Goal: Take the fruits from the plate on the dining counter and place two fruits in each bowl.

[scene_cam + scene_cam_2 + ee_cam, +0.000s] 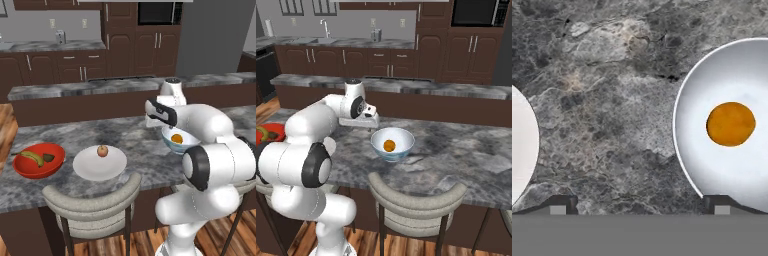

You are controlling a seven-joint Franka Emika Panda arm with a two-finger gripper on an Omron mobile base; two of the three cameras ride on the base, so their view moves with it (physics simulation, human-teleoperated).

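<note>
On the grey marbled dining counter (130, 135) stands the white plate (90, 170) with the reddish apple (102, 150) on it. To its left, the red bowl (25, 172) holds the yellow banana (32, 158) and a dark green fruit (48, 158). To the right, the white-blue bowl (189, 146) holds the orange (176, 138). My gripper (639, 205) hangs open over bare counter (612, 100), between the plate's edge (522, 145) and the bowl's rim (684, 100). The orange (730, 124) lies inside the bowl. Nothing is between the fingers.
Three padded chairs stand at the counter's near side, one (92, 200) below the plate, one (416, 197) below the white-blue bowl (403, 150) and one further right. A brown wood-plank surface (6, 125) adjoins the counter's left end. A second stone counter (75, 89) runs behind.
</note>
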